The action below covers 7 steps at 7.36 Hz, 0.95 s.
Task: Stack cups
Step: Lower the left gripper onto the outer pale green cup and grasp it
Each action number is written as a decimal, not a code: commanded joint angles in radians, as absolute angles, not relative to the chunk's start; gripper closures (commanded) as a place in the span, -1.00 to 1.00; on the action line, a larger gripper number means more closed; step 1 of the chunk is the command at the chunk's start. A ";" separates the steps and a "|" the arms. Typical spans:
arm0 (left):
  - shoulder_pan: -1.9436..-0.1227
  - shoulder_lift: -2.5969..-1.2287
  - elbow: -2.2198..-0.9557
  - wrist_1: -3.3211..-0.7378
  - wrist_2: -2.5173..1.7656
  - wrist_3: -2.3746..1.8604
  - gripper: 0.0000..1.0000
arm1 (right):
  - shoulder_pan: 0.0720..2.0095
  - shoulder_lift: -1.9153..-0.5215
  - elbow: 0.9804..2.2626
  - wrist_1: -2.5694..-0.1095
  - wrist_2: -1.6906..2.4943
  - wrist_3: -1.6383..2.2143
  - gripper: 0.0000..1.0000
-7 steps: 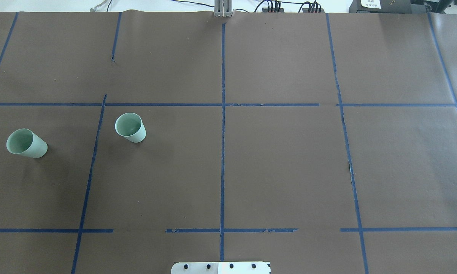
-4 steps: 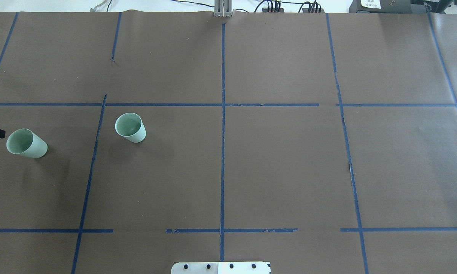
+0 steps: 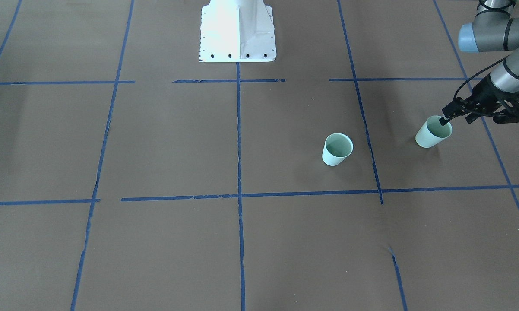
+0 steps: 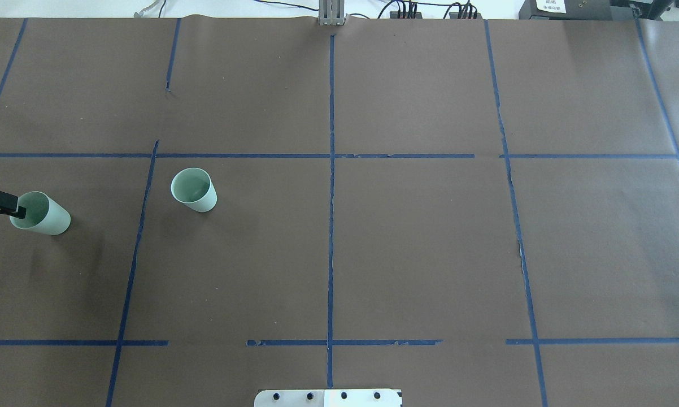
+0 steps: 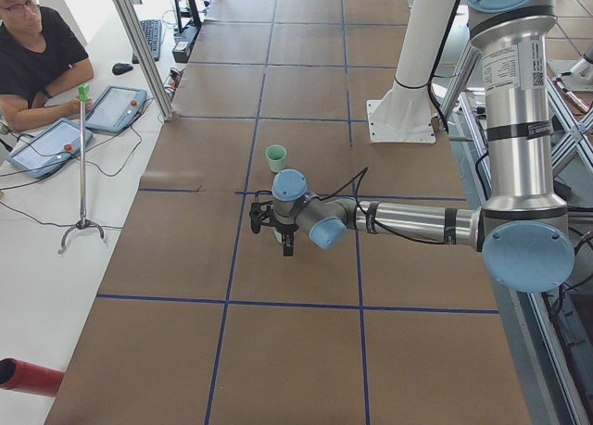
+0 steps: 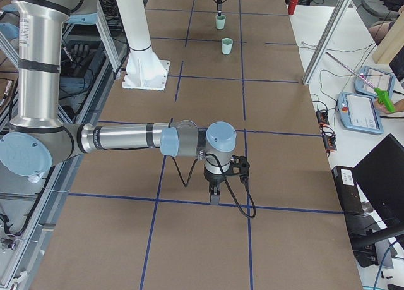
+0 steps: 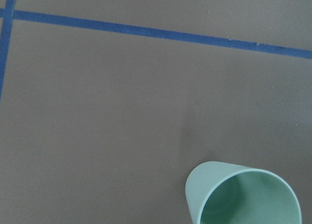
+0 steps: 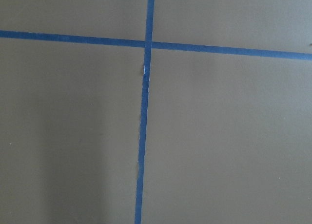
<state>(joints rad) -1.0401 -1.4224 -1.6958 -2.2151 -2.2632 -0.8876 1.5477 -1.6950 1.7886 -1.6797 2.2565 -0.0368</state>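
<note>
Sitting at left jaws' tip is one cup (image 4: 43, 215).

Legible text: none in any view.
White sticker (image 5: 511, 66) on silver arm tube (image 5: 521, 166): print and square code, too small to read.
White label (image 4: 549, 5) on black box (image 4: 588, 10): blurred, unreadable.

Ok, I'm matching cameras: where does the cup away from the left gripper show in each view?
Front-facing: free cup, right of centre.
Overhead: left of centre.
Exterior left: upper middle, beyond the left arm.
Exterior right: top, nearer of the two cups.
Wrist views: absent (left wrist shows the other cup).
Landmark: the blue tape line between the two cups.
</note>
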 commanded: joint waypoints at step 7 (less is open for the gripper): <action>-1.035 -1.428 -1.768 -2.183 -2.278 -0.890 1.00 | 1.546 -1.695 1.789 -1.680 2.256 -0.037 -1.00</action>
<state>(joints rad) -1.0276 -1.4349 -1.7081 -2.2078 -2.2710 -0.8866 1.5475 -1.6951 1.7886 -1.6796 2.2565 -0.0368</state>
